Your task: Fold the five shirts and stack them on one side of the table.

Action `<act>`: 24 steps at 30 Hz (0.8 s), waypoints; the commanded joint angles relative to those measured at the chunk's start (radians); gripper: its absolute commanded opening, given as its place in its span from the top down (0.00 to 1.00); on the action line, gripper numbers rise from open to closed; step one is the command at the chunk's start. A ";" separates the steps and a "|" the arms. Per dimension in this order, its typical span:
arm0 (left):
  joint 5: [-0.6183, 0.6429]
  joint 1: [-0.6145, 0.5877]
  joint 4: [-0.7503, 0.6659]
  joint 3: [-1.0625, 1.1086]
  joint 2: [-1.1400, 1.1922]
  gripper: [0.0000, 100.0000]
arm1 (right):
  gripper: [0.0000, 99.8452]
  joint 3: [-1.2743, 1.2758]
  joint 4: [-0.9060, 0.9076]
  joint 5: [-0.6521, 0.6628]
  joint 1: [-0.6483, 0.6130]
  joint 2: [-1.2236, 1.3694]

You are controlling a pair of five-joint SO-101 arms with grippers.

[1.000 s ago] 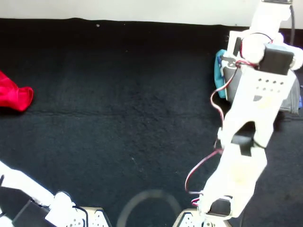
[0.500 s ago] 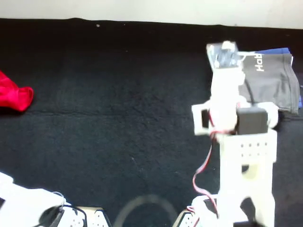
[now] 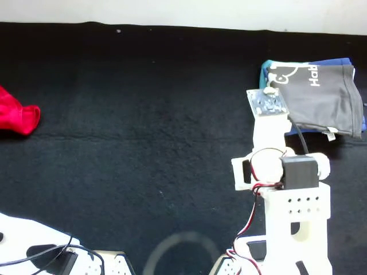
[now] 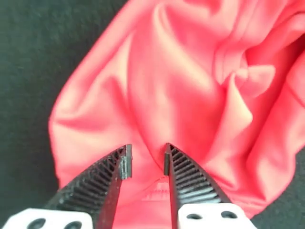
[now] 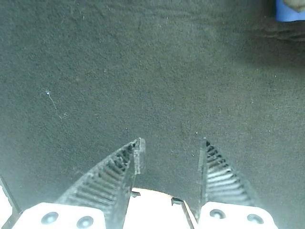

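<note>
A crumpled red shirt lies at the table's left edge. My left gripper hangs open just above the red shirt, with its folds showing between the dark ribbed fingers. At the far right sits a folded stack with a grey shirt on top and blue and teal edges beneath. My right arm stands in front of that stack. My right gripper is open over bare black cloth, holding nothing.
A black cloth covers the whole table, with a wide bare stretch in the middle. A white wall strip borders the far edge. A blue shirt corner shows in the right wrist view. The left arm's base fills the near left corner.
The right arm has pulled back from the stack toward the near edge, uncovering the grey shirt on top. The left arm's white body has shifted at the near left corner.
</note>
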 commanded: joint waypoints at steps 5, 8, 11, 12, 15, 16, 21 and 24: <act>-0.015 0.062 0.089 -0.042 0.008 0.87 | 0.81 0.004 0.004 -0.003 -0.008 -0.019; -0.015 0.079 0.103 -0.042 0.008 0.87 | 0.81 0.004 0.004 -0.003 -0.008 -0.019; -0.015 0.090 0.140 -0.050 -0.002 0.87 | 0.81 0.004 0.004 -0.003 -0.008 -0.019; -0.015 0.093 0.155 -0.053 -0.004 0.87 | 0.81 0.004 0.004 -0.003 -0.008 -0.019; -0.017 0.094 0.187 -0.094 0.008 0.87 | 0.81 0.004 0.004 -0.003 -0.008 -0.019; -0.020 0.094 0.186 -0.093 0.008 0.87 | 0.81 0.004 0.004 -0.003 -0.008 -0.018; -0.115 0.094 0.186 -0.097 0.059 0.87 | 0.81 0.004 0.004 -0.003 -0.008 -0.019; -0.164 0.094 0.167 -0.099 0.130 0.87 | 0.81 0.004 0.004 -0.003 -0.008 -0.021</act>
